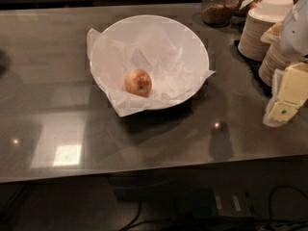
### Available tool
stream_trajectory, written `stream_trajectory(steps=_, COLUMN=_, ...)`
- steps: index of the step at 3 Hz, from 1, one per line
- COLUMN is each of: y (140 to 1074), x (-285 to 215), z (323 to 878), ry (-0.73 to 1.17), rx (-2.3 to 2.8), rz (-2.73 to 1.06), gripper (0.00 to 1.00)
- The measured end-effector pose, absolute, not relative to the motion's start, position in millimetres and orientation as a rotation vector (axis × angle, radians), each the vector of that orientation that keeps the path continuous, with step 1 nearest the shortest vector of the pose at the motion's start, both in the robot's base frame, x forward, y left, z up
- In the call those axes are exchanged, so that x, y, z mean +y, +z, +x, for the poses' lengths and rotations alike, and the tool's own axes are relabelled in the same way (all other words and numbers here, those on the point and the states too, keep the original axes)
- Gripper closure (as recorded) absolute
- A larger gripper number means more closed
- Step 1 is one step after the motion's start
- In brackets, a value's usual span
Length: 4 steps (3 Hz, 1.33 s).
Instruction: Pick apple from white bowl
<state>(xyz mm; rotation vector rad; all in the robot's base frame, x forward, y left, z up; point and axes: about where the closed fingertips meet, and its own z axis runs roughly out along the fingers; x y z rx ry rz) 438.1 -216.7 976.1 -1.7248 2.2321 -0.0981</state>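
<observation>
A small yellow-orange apple with a red blush lies in the white bowl, left of its middle, on crinkled white paper. The bowl stands on the dark counter at centre. My gripper hangs at the right edge of the view, above the counter, well to the right of the bowl and apart from it. It holds nothing that I can see.
Stacks of small beige paper bowls stand at the back right, just behind my arm. A glass jar with brown contents stands behind the bowl. The counter's front edge runs across the lower part of the view, with cables below it.
</observation>
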Motion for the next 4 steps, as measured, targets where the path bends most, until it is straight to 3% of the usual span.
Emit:
stream_trajectory(steps=2, y=981, x=-207, z=446, ry=-0.089, rx=2.192, rz=-1.727, gripper=0.00)
stream_trajectory(steps=4, y=992, x=-140, z=488, ry=0.059, rx=1.994, rz=-1.863, gripper=0.00)
